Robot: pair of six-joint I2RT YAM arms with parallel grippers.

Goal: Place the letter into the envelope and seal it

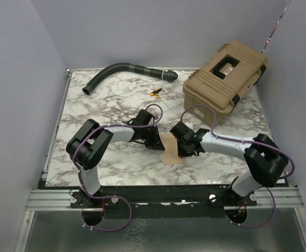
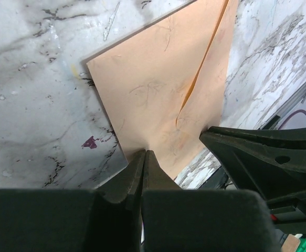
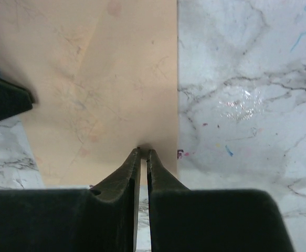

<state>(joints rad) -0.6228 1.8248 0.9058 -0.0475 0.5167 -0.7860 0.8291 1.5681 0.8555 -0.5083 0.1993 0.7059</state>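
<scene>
Touching edges of the flat, faintly creased peach envelope [image 2: 153, 89], lying on the near side of the tan case [image 1: 223, 79], with left gripper [image 2: 144, 152] pressed together and right gripper [image 3: 144, 151] closed to a slit.

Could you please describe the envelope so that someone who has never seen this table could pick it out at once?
On the marble table, look near the front edge, where the left gripper and the right gripper nearly meet. The envelope lies flat under their tips, the only peach paper there, far smaller and flatter than the boxy tan case at the back right.
</scene>
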